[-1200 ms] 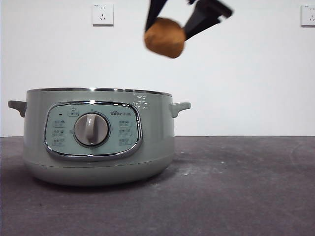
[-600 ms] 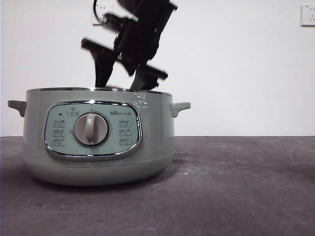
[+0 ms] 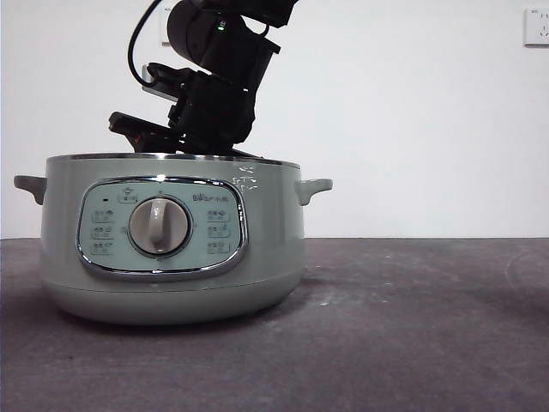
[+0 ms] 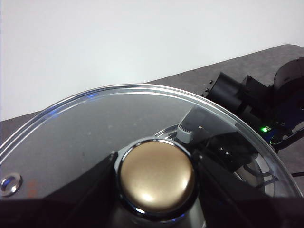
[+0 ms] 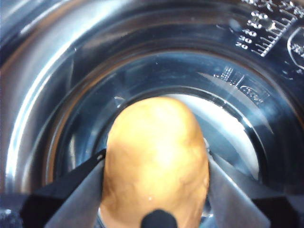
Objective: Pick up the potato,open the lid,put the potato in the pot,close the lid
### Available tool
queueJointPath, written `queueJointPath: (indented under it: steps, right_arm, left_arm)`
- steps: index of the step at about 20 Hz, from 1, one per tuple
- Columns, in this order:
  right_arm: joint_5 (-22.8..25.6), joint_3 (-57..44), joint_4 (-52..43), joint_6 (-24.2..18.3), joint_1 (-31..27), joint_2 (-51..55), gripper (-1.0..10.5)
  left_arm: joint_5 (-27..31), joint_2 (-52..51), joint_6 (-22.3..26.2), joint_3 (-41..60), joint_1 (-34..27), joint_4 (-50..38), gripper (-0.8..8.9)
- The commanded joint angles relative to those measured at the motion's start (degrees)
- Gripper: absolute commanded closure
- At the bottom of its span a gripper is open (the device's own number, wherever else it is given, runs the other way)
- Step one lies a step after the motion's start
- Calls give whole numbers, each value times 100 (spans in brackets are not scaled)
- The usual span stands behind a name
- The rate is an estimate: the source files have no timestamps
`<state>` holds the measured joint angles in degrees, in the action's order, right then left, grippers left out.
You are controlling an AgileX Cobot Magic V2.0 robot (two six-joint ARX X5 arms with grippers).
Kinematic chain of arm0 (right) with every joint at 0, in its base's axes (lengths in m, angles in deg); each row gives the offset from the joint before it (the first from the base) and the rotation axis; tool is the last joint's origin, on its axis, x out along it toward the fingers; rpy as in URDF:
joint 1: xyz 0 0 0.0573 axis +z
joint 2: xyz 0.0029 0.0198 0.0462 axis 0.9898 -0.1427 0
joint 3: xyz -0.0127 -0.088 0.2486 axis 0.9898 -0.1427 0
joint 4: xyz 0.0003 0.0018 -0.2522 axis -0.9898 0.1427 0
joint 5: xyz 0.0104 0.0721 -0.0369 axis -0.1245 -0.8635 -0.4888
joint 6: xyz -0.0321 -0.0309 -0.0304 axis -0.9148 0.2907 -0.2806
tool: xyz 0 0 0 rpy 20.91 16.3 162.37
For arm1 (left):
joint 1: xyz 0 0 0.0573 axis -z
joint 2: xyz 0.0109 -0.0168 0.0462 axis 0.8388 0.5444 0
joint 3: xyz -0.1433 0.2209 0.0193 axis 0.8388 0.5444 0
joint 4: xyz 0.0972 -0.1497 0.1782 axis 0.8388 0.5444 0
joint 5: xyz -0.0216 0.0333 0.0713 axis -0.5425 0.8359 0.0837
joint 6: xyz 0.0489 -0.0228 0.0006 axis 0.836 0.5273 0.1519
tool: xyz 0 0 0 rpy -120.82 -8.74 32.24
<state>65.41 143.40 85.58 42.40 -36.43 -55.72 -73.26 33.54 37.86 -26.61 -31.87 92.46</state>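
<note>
The orange-brown potato sits between the jaws of my right gripper, which is shut on it down inside the steel bowl of the pot. In the front view that arm dips behind the rim of the sage-green pot, so its jaws and the potato are hidden there. My left gripper is shut on the knob of the glass lid, held away from the pot. The lid does not show in the front view.
The pot stands at the left of a dark grey table against a white wall. A wall socket is at the upper right. Beyond the lid, the left wrist view shows the right arm.
The right arm carried the potato from high right of the pot leftward and down into the pot's opening. Its jaws and the potato have sunk below the rim.
</note>
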Motion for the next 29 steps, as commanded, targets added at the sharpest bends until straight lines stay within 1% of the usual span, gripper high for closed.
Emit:
queueJointPath:
  steps: [1, 3, 6, 9, 10, 11, 12, 14, 18, 20, 23, 25, 29]
  right_arm:
    - [37, -22, 81, -96, 20, -127, 642]
    - [42, -22, 90, -92, 20, -127, 532]
    - [39, -17, 92, -79, 17, -101, 527]
    - [61, -17, 214, -70, 7, 212, 530]
    - [278, -17, 345, -57, 2, 400, 537]
    - [619, -17, 553, -59, 2, 643, 537]
    - [789, -17, 745, -61, -13, 879, 537]
    - [787, -17, 1113, -59, -129, 1443, 537]
    - [793, -17, 1576, -59, -348, 2610, 540]
    - [789, -17, 1716, -57, -374, 3058, 541]
    - [787, -17, 1956, -59, -374, 3560, 541]
    - [787, -17, 2157, -57, -374, 3827, 541]
    - [791, -17, 2544, -59, -374, 4166, 541]
  left_arm:
    - [-2, -74, 90, -33, -9, -282, 822]
    - [-4, -74, 90, -33, -9, -282, 822]
    - [-4, -74, 87, -33, -9, -280, 822]
    - [-2, -74, 90, -31, -9, -284, 822]
    - [-4, -74, 87, -33, -9, -284, 822]
    - [-2, -68, 87, -33, -9, -286, 822]
    - [-2, -31, 87, -33, -9, -310, 822]
    - [-7, 142, 83, -33, -9, -391, 822]
    - [-90, 955, 46, -33, -9, -619, 822]
    - [-282, 1429, 39, -33, -7, -874, 822]
    - [-772, 2111, -151, -33, 0, -1379, 822]
    - [-981, 2538, -267, -33, 9, -1742, 822]
    - [-1147, 3261, -487, -33, 83, -2295, 822]
